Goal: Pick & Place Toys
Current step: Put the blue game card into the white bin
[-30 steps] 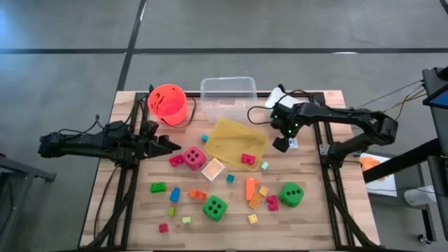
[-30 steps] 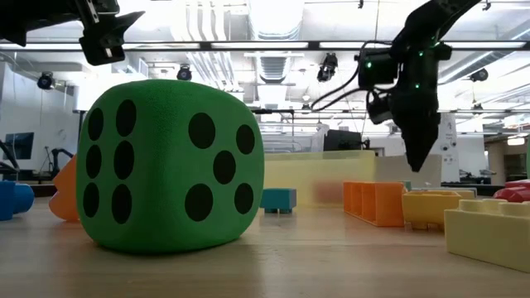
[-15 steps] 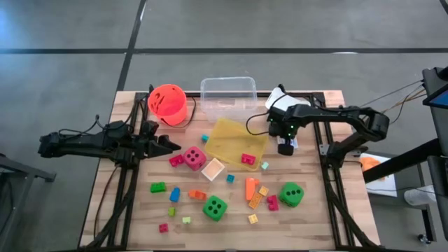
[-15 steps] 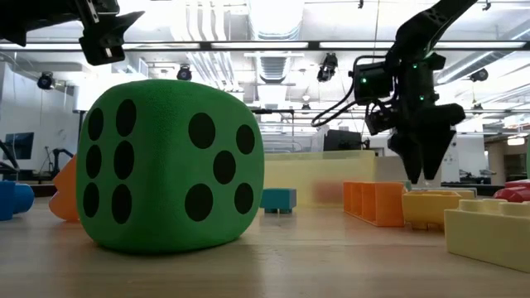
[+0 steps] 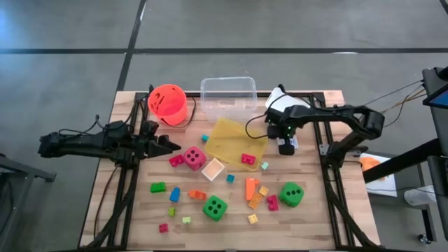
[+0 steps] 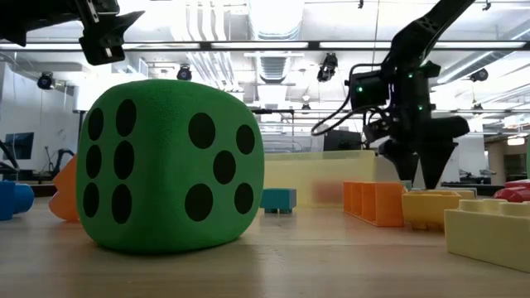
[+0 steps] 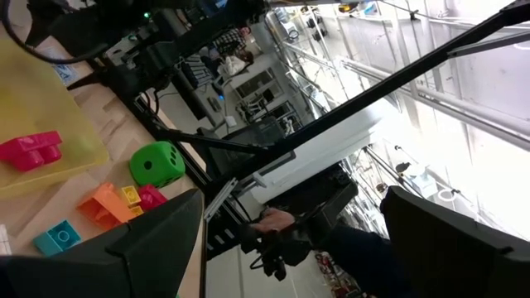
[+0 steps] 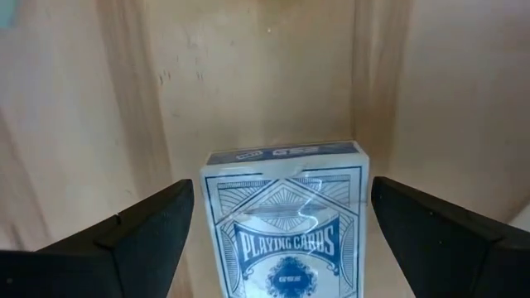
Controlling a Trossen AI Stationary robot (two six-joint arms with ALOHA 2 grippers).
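above a playing-card box (image 8: 286, 223), right end effector (image 5: 285, 145), fingers spread, grasping nothing

Wooden table (image 5: 308, 217) bears toys (image 5: 215, 207), trays (image 5: 238, 138), seemingly cards (image 8: 286, 223).

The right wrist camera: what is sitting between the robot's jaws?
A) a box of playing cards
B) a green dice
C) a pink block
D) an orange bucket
A: the right wrist view shows a blue and white box of playing cards lying on the wooden table, between the open jaws of the right gripper, which do not touch it.
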